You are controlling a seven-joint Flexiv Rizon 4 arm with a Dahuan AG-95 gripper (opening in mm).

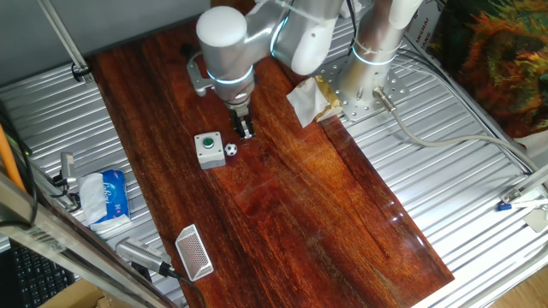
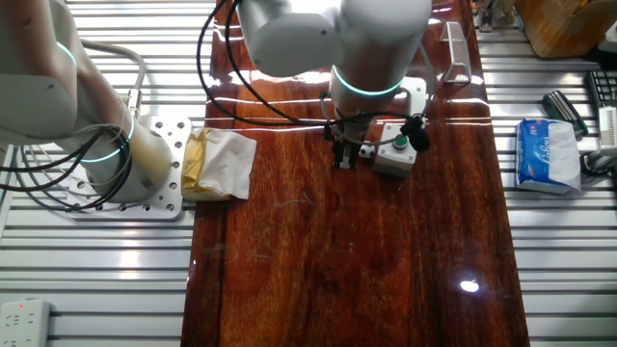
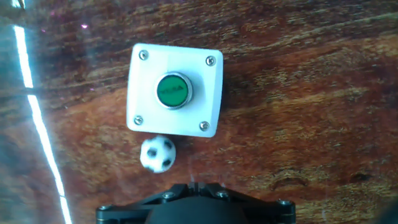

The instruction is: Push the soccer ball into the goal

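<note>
Seemingly soccer ball [image 3: 157,154] touching button box [image 3: 174,90].

no readable text, labels or numbers

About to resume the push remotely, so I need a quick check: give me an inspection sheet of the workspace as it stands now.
Surface: dark wood board on ribbed metal table; glare streaks.
Job's things: soccer ball beside the button box, apparently touching it in the hand view; goal far off at the board's edge.
Clutter: crumpled packet near arm base; blue tissue pack off the board.
Grippers: gripper low, just behind the ball; closed.
Cables: grey cable on the table; black cables by the arm.
Surroundings: power strip; nothing else clear.
</note>
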